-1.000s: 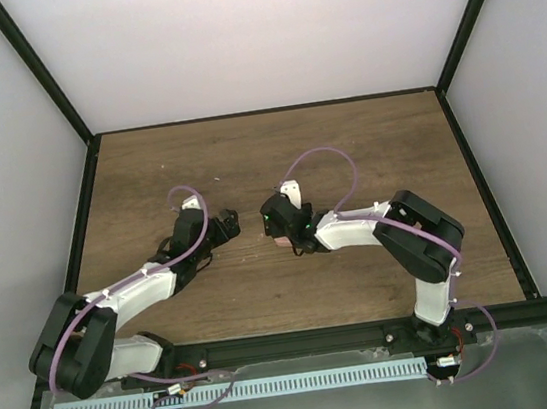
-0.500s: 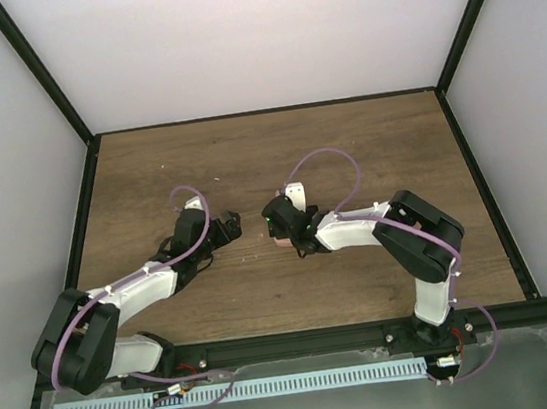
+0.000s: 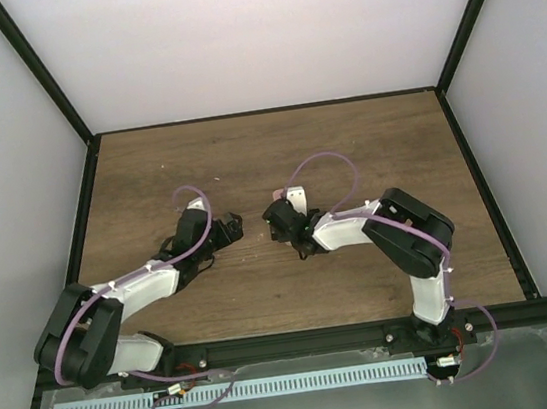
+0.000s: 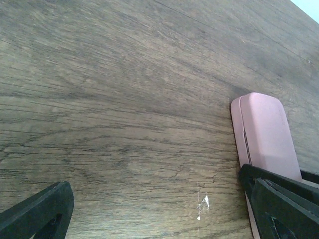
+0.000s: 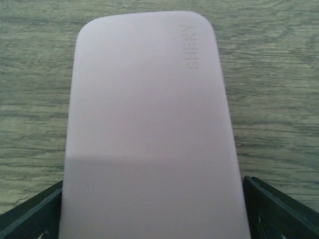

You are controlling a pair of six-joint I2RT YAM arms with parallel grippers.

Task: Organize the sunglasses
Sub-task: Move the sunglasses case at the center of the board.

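A closed pink hard case (image 5: pixel 149 124) lies flat on the wooden table (image 3: pixel 367 152), with raised lettering at its far right corner. My right gripper (image 5: pixel 152 199) straddles its near end, one dark finger close by each long side, jaws spread wide and open. In the top view this gripper (image 3: pixel 274 220) covers the case. My left gripper (image 4: pixel 154 191) hovers open over bare wood just left of the case (image 4: pixel 261 132); its right finger (image 4: pixel 279 199) overlaps the case's near end. The sunglasses are out of view.
Black frame posts and pale walls bound the table on three sides. A metal tray with a white rail (image 3: pixel 277 386) runs along the near edge behind the arm bases. A small white chip (image 4: pixel 203 203) marks the wood.
The right gripper's jaws have widened around the case and its wrist has drawn slightly toward the near side. The left gripper edged a little to the right.
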